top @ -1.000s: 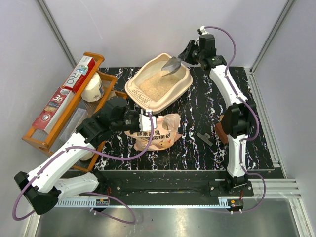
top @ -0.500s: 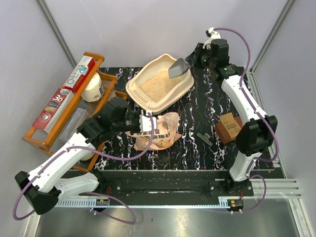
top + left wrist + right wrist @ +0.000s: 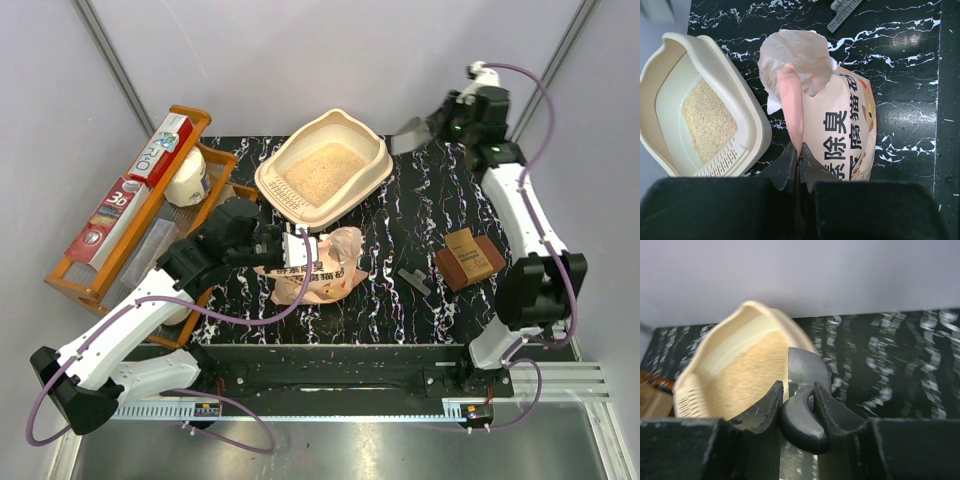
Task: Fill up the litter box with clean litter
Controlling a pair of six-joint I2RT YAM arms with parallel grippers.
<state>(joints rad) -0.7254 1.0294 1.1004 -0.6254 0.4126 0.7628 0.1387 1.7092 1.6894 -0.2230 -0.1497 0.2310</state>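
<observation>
The large cream-beige plastic litter box (image 3: 375, 165), with its high curved rim, sits toward the far side of the black, white-veined bench (image 3: 420, 220). A patch of pale beige, sandy clean litter (image 3: 320, 172) covers the middle of its floor, with bare plastic showing around it. Just in front of the litter box, on the side nearer the arms, a pink crinkled bag (image 3: 325, 270) printed with Chinese characters lies slumped with its mouth open, just beside the box's near rim. The left end effector (image 3: 799, 150) is pinched tight on a fold of the bag's pink edge. To the right of the litter box, clear of its rim, the right end effector (image 3: 799, 395) has its fingers closed partway around the handle of a dark grey plastic scoop (image 3: 805, 370), whose blade points back toward the box. I cannot tell whether any granules lie in the scoop. An orange wooden rack (image 3: 130, 200) stands to the left of the litter box.
</observation>
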